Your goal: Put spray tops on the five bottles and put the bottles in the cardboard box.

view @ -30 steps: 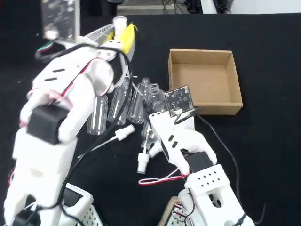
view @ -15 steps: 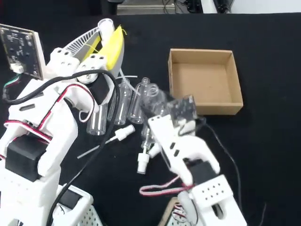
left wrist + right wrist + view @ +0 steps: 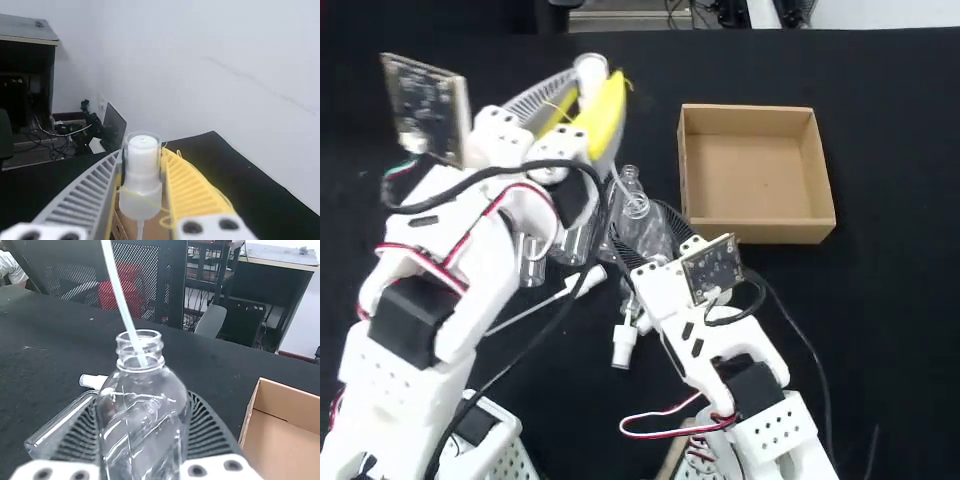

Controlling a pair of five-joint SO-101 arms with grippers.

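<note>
- Left claw (image 3: 142,156) is clamped on a white spray top (image 3: 141,175). The grey finger presses one side of the cap and the yellow finger the other.
- From that claw the spray top's thin dip tube (image 3: 120,295) hangs down. Its lower end sits inside the open mouth of the bottle beneath.
- Behind the claw the left arm (image 3: 450,270) rises from the near edge of the table (image 3: 890,330). It bends at the elbow, lifting the wrist high over the table with the claw tips aimed toward the far side.
- Right claw (image 3: 144,410) sits below and just beside the left one. Its black ribbed fingers are closed around the body of a clear bottle (image 3: 142,390).
- That bottle stands neck up with a slight tilt and has no cap on it.
- The right arm (image 3: 720,340) stretches low and forward from the near edge, with its wrist close above the table.
- Just beside the right claw, away from the left arm, is the open cardboard box (image 3: 760,232).
- Between the two arms, near the right claw, more clear bottles (image 3: 578,240) lie on their sides, partly hidden by the left arm.
- Nearer the arm bases, two loose spray tops (image 3: 623,345) lie on the black table.
</note>
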